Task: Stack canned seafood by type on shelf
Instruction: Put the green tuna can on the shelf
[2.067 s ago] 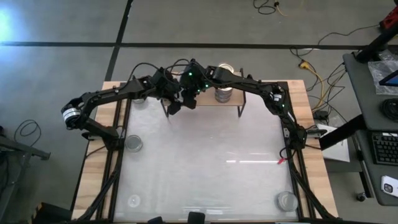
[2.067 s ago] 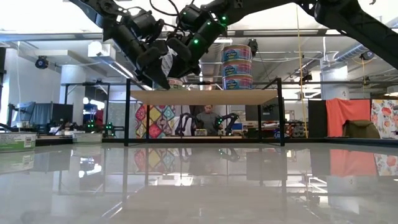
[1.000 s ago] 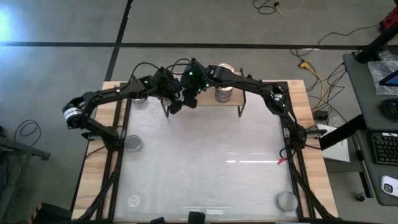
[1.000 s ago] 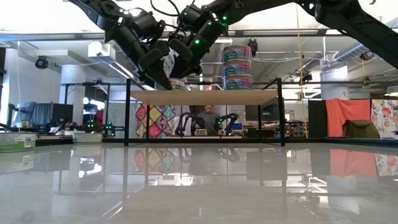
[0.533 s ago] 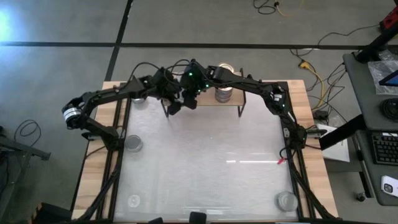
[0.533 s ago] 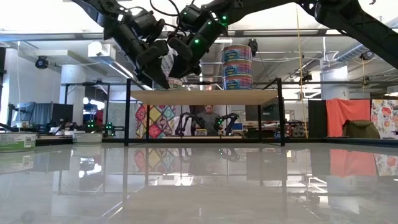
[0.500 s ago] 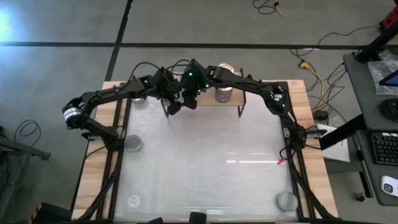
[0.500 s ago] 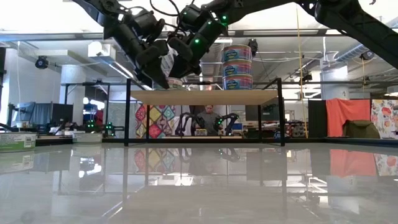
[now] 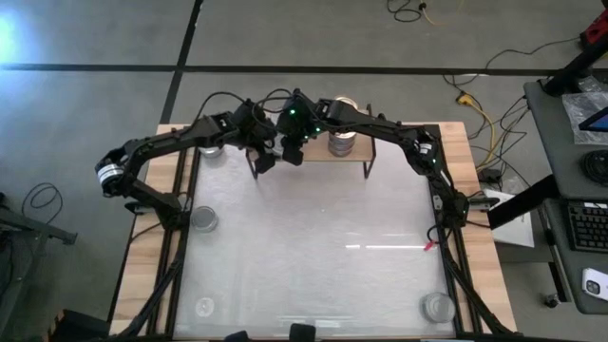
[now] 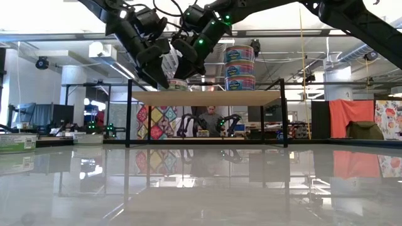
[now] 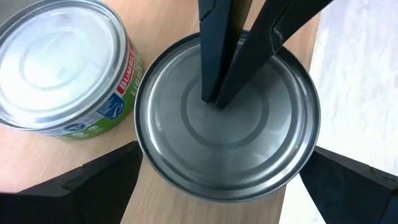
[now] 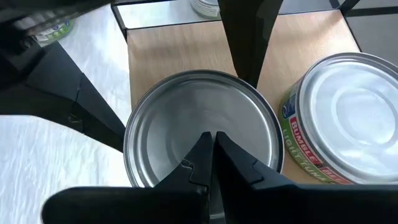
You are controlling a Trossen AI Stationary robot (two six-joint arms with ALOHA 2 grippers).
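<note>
Both arms are over the shelf (image 9: 313, 154) at the far edge of the worktop (image 9: 323, 247), near its left end.

Right tool (image 12: 211, 155) has its fingers pressed together, with the tips planted on the centre of a dull grey tin (image 11: 227, 121) — it looks like a hold-down so the tin can't skid or lift, not a grasp.

Left tool (image 11: 224, 171) is spread wide, fingers on either side of that same tin and clear of its wall, so it grips nothing. My read: it has let go of the tin, or is about to take it, while the right keeps it pinned.

The grey tin sits on the wood plank at the shelf's left end, just beside a green-labelled tin (image 11: 59, 74) with a brighter lid. From these views I can't tell if they touch. In the low view only one low tin (image 10: 178, 83) shows under the tools, so this stack is just starting.

Toward the shelf's right end is a three-high stack of blue-labelled tins (image 10: 239, 67) — one type is already grouped, well apart from the left-end pair.

Loose tins are still on the worktop — one near the left edge (image 9: 203, 219), one at the near right corner (image 9: 438, 306), and one at the far left corner by the shelf (image 9: 213, 152).

Risk: the tin could shift when the right tips lift off.
</note>
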